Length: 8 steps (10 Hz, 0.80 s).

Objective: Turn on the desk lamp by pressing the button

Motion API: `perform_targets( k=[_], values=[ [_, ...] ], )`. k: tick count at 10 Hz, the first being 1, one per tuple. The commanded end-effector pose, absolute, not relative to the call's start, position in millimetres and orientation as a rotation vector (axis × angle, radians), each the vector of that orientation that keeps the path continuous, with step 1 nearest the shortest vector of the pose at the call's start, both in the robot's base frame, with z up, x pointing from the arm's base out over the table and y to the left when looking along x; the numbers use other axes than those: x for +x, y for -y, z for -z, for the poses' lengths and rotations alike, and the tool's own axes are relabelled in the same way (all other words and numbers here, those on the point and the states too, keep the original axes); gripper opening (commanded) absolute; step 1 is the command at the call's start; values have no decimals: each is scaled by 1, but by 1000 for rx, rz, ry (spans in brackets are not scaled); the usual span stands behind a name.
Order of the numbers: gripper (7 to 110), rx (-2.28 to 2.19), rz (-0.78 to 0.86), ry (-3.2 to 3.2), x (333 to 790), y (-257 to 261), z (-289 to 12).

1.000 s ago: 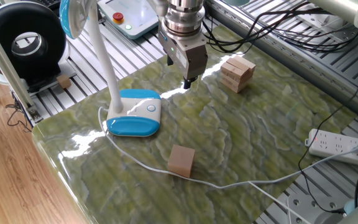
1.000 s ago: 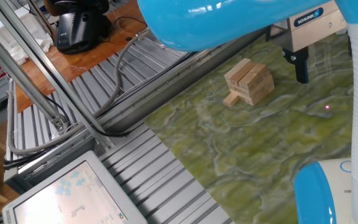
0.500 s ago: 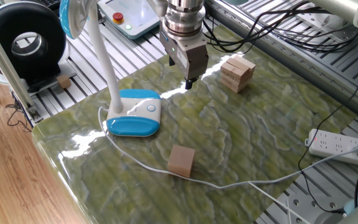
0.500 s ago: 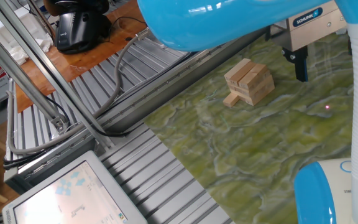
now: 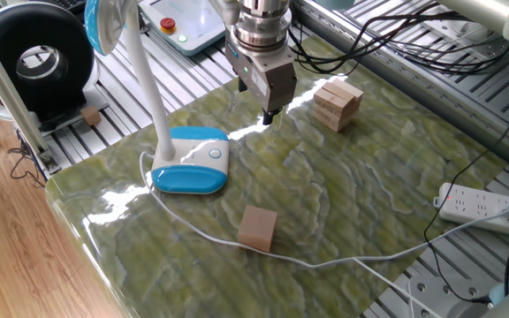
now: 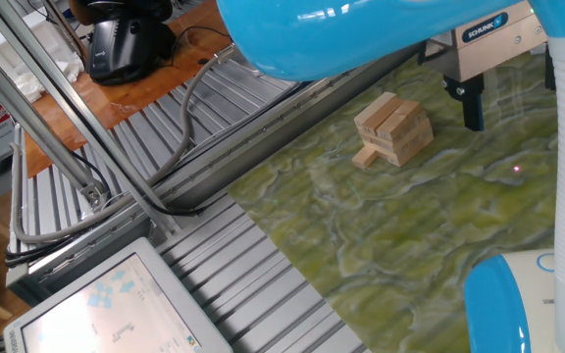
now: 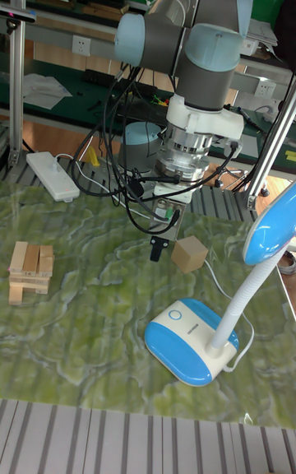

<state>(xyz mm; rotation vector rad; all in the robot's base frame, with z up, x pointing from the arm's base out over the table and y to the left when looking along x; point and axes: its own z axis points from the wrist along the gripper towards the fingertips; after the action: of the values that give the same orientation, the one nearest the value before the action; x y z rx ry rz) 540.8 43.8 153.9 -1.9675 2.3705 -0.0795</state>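
One arm, one lamp: the single claw (image 5: 269, 115) hangs above the green marbled bench (image 5: 369, 203), its dark fingertips pointing down and clear of the surface. The fingertips are apart. The one desk lamp (image 5: 190, 159) stands near the bench's edge that borders the wooden floor, its blue-sided base flat on the surface and its white neck rising to the blue-rimmed head. The button (image 7: 178, 314), a small white disc ringed in pale blue, sits on top of the base, at the end away from the neck; the claw is beside the base, not over it and not touching it. One thin white cord (image 5: 325, 262) trails from the base across the bench. Two wooden items share the surface: one stack of blocks (image 5: 337, 103) close to the edge beside the ribbed metal rails, with a loose piece at its foot in the other fixed view, and one single cube (image 5: 257, 229) by the cord. One white power strip (image 5: 489, 208) lies just off the bench.
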Motion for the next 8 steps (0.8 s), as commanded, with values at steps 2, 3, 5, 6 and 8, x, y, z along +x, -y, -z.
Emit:
perform_targets(
  k=[2, 3, 5, 6, 8],
  values=[
    [88, -1944, 25, -2329, 544, -57, -156],
    [88, -1989, 12, -2302, 541, -58, -156],
    [110, -1963, -58, -2265, 542, -74, -157],
    [110, -1961, -69, -2257, 542, -77, -157],
    [110, -1972, -48, -2267, 542, -72, -157]
  ],
)
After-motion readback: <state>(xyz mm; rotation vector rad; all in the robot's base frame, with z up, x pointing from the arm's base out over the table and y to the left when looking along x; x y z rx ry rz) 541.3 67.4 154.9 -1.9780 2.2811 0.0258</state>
